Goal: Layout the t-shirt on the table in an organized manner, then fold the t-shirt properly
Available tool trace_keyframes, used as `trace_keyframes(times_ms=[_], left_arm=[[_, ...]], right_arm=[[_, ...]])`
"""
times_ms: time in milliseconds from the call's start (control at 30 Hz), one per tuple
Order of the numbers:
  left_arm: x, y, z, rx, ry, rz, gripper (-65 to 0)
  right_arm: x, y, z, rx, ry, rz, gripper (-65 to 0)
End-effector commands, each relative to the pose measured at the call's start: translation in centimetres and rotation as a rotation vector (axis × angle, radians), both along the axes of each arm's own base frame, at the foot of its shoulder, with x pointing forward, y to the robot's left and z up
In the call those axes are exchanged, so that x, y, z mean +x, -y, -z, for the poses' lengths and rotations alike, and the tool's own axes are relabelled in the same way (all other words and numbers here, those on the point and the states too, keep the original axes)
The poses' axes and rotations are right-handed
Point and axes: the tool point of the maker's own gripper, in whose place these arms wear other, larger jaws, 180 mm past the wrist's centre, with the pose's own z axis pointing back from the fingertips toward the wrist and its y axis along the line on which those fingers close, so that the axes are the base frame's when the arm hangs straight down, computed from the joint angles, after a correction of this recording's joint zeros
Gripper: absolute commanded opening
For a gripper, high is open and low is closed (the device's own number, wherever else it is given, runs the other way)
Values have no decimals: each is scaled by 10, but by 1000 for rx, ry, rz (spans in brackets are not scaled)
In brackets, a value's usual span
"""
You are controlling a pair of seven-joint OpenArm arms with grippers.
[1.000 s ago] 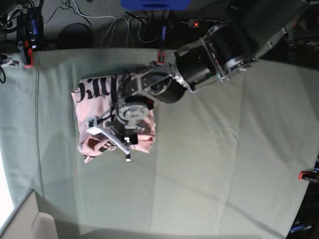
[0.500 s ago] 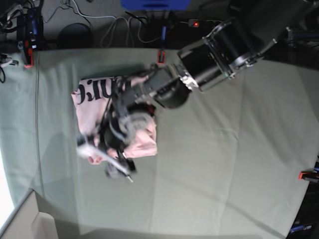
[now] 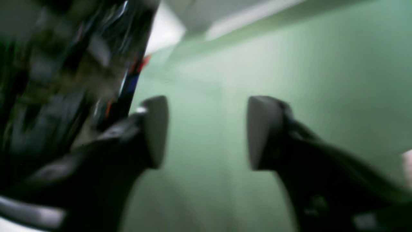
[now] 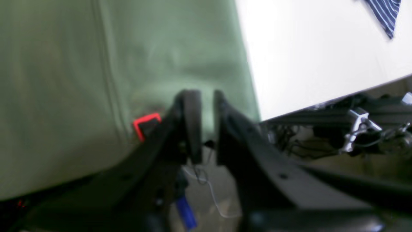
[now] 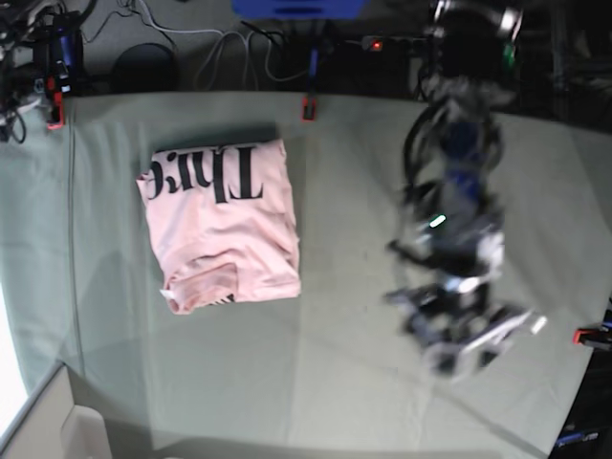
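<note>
The pale pink t-shirt (image 5: 220, 229) lies folded into a compact rectangle on the left half of the table (image 5: 335, 363), black lettering at its far end. Nothing touches it. My left gripper (image 5: 473, 344) hangs blurred over the table's right side, well away from the shirt. In the left wrist view the left gripper (image 3: 207, 132) is open, with only green table cloth (image 3: 289, 64) between its fingers (image 3: 156, 129). My right gripper (image 4: 206, 106) is shut on nothing, with its pads almost touching, over the table's edge (image 4: 64, 80). The right arm is mostly outside the base view.
Red clamps sit at the far edge (image 5: 309, 107), the far left corner (image 5: 54, 113) and the right edge (image 5: 591, 337); the far left one shows by the right gripper. Cables and dark gear lie beyond the far edge. A white surface (image 4: 322, 48) adjoins the table.
The left arm has let go of the t-shirt, lifted off it and swung across to the table's right side. The folded shirt now lies uncovered.
</note>
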Motion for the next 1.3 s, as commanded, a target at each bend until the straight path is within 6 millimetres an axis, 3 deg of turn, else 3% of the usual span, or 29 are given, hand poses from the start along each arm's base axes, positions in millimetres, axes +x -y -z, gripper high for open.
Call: trace_keyframes(times_ms=[0,67,133,200,300,500,633,800,933,1033,1167,1200,1267], left_arm=[[-9,-20,-6,1,27,-52,-424],[-43,-60,15,7,-34,-164,-559],[-71,-85,33,18,-92,-233,-650],[-104,-104,54,34,-167,-287,-638],[-155,-115,86,10,-285,-323,-650],[-244,-116,136,-191,-467,-389,-650],[-306,-98,177,-336,-626,-411,-650],[-370,-76,240,-483,-848,-451,-650],[-383,-66,285,-501,-903,-407,-650],[-394,-62,319,-467,-941,-343,-650],[-415,-59,360,-409,-1021,-286,-650],[-416,-60,369,-394,-1035,-279,-650],[-421,-64,382,-362,-1055,-272,-650]], right_arm=[[0,4,-12,-26,39,14,-640],[-19,-3,-4,4,35,83,-650],[-32,-8,-2,14,28,115,-650],[-46,-11,-3,5,-2,117,-650],[-69,-12,3,8,-68,121,-650],[-121,-32,54,160,-278,174,-650],[-155,-52,85,258,-380,183,-650],[-187,-117,139,464,-521,103,-650],[-195,-175,174,615,-551,25,-650],[-183,-208,189,679,-456,-26,-650],[-177,-274,202,800,-323,-126,-650],[-179,-276,206,786,-302,-152,-650],[-202,-259,223,639,-332,-137,-650]])
